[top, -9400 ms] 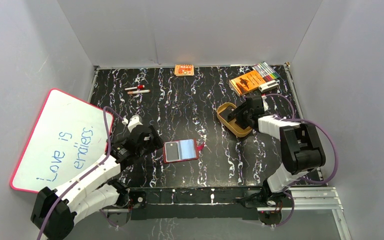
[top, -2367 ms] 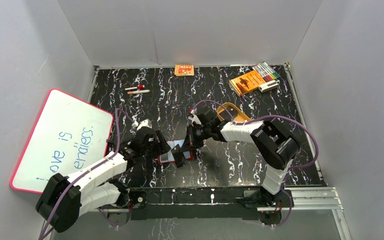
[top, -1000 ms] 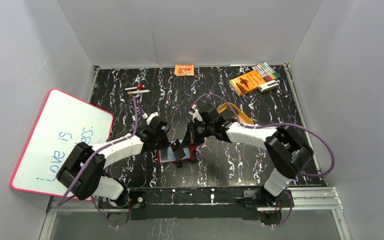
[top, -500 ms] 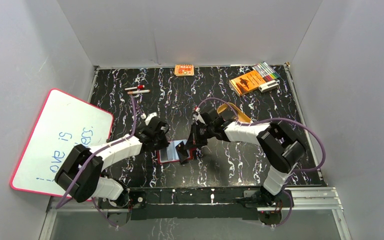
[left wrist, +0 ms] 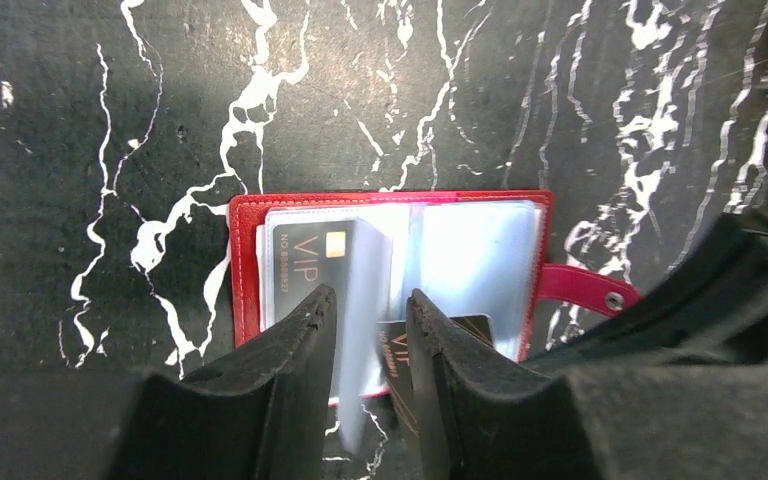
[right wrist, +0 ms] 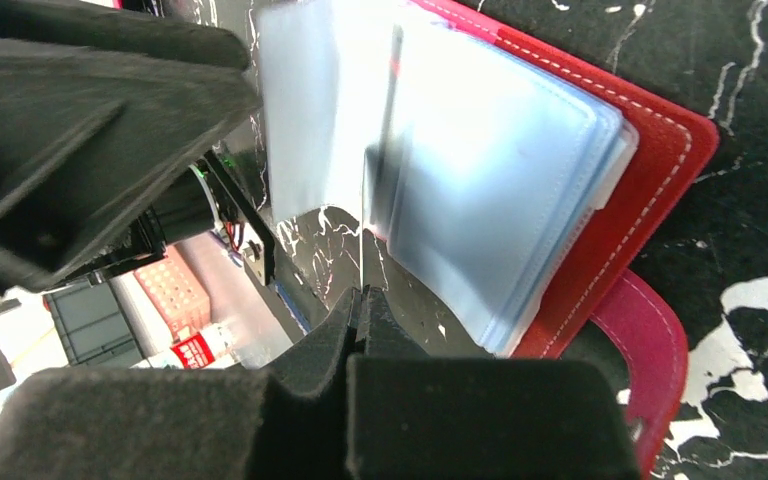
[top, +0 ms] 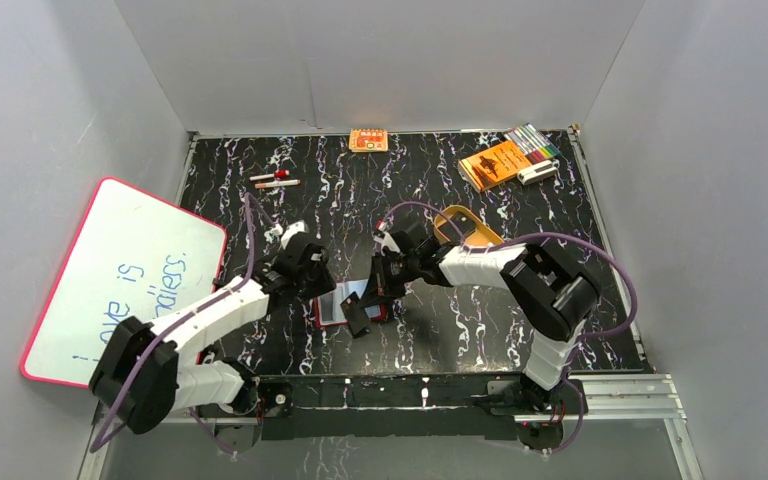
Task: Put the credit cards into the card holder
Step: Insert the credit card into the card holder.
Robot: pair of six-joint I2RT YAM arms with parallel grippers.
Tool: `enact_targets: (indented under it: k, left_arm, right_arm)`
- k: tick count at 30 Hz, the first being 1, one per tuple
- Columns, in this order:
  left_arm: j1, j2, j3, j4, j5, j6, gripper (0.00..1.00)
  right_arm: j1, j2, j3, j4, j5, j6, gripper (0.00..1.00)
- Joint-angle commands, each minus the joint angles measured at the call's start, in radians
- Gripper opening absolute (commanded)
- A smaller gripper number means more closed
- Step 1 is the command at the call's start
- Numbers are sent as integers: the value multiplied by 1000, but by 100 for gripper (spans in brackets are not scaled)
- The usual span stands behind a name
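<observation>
One credit card (left wrist: 310, 255) sat sleeved in card holder (left wrist: 245, 250), 6 o'clock on table (top: 420, 180); right gripper (right wrist: 363, 295) pinched second card (left wrist: 465, 330). Left gripper (left wrist: 370, 300) slightly parted astride sleeve (left wrist: 360, 270). Insertion step; next needed pocket alignment.

A black table (top: 440, 180) veined with white streaks sits inside plain grey walls. A whiteboard (top: 110, 270) with a pink-red border and blue handwriting lies tilted off the table's left edge. Toward the far left of the table, two thin markers (top: 275, 180) lie side by side, one with a red cap. A small orange box (top: 368, 140) sits against the far edge, near its middle. In the far right corner an orange booklet (top: 495, 164) lies flat, with a pack of coloured pens (top: 533, 141) just beside it and a small white object (top: 538, 173) touching its near right side. A tan oval tray (top: 468, 228), partly hidden, rests nearer the middle.
</observation>
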Motion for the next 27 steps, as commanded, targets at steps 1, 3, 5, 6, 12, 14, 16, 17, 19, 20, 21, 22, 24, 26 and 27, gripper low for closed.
enact_targets:
  k: [1,3,5,6,12,14,16,17,19,20,21,22,24,26,27]
  left_arm:
    - [4,-110,46,-94,-33,-4,33]
    - [4,-149,49,-109,-31,-7,34]
    - [4,-180,53,-118,-28,-8,34]
    - [4,-192,52,-119,-23,-10,34]
    - [4,-172,-6,-47,33,-9,30]
    - [4,-146,-40,-26,28,-23,25]
    - [4,-118,-66,-19,12,-34,20]
    - [4,-109,-76,-24,-3,-43,19]
    - [4,-108,-96,-30,-28,-54,17]
    - [4,-113,-107,-30,-38,-58,16]
    - [4,-119,-118,-25,-46,-59,16]
    - [4,-123,-128,-22,-52,-59,15]
    - [4,-121,-140,-20,-62,-58,14]
    - [4,-109,-142,-24,-67,-56,13]
    - [5,-103,-143,-24,-68,-56,13]
  right_arm:
    - [17,29,56,53,-32,-3,0]
    - [24,46,68,53,-32,-6,0]
    - [30,63,80,53,-32,-5,0]
    - [32,71,84,52,-30,-6,0]
    - [31,4,43,59,69,-2,0]
    - [28,-40,22,45,131,-8,0]
    - [18,-78,-3,44,184,-3,0]
    - [13,-91,-15,49,199,0,0]
    - [4,-109,-28,57,220,3,0]
    - [1,-110,-29,61,225,3,0]
    - [-2,-105,-26,62,225,3,0]
    - [-3,-95,-21,64,221,3,0]
    - [-7,-72,-9,70,206,3,0]
    - [-7,-50,1,83,194,9,0]
    - [-7,-41,5,88,191,12,0]
